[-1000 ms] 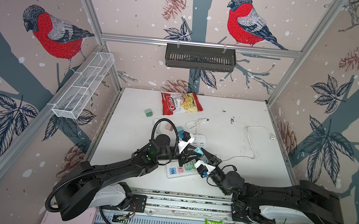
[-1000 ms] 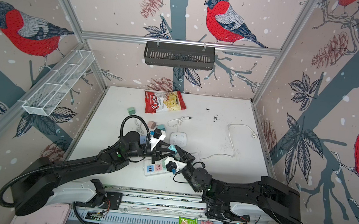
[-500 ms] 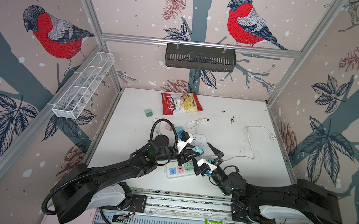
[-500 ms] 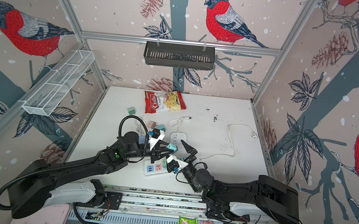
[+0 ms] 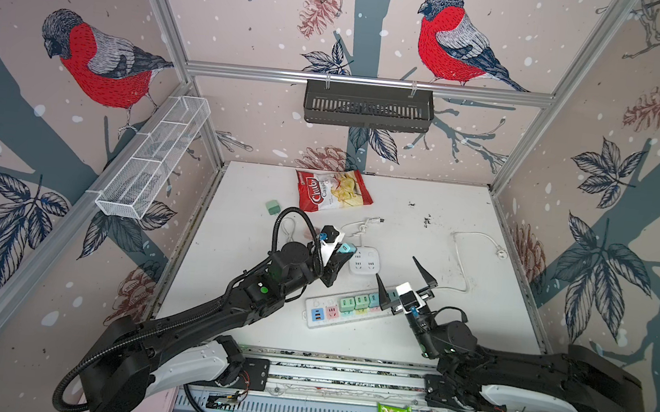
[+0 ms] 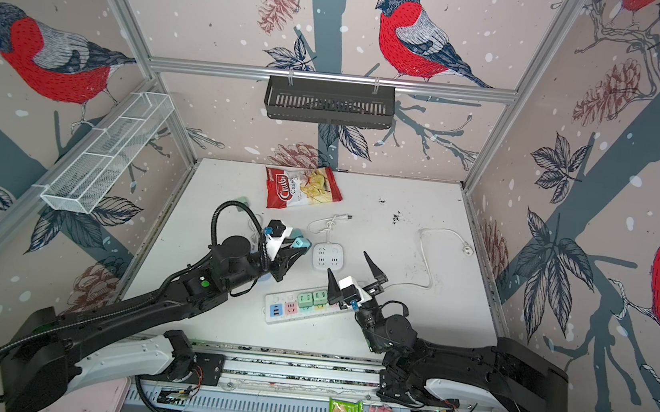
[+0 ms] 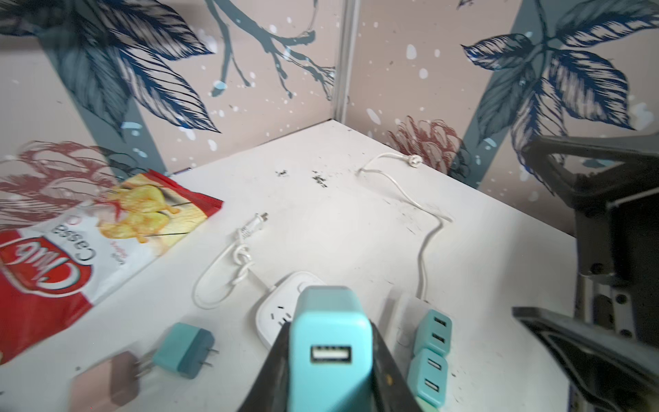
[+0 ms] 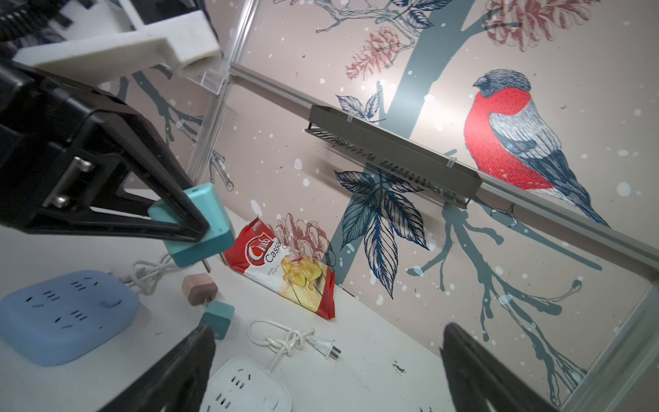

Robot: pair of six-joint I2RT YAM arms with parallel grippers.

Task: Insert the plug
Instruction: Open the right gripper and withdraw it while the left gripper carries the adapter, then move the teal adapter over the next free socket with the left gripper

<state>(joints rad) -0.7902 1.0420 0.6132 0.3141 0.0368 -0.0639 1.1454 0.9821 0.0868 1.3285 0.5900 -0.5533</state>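
Centrally, the left gripper had its jaws clamped on the teal plug, which was held above the worktop. The plug sat just beside the white socket block and apart from the power strip. The right gripper hovered over the strip's far end with its jaws wide apart and nothing between them.

Of the holders, the power strip carried two green and two teal adapters seated side by side in its sockets. The black basket hung on the back rail and the wire basket on the left wall; their contents could not be made out.

A blue socket block, a pink adapter and a loose teal adapter lay under the left arm. The crisp bag lay near the back edge.

Open worktop stretched from the strip to the right wall, crossed only by the white cable. The strip lay near the front edge, slanted to it.
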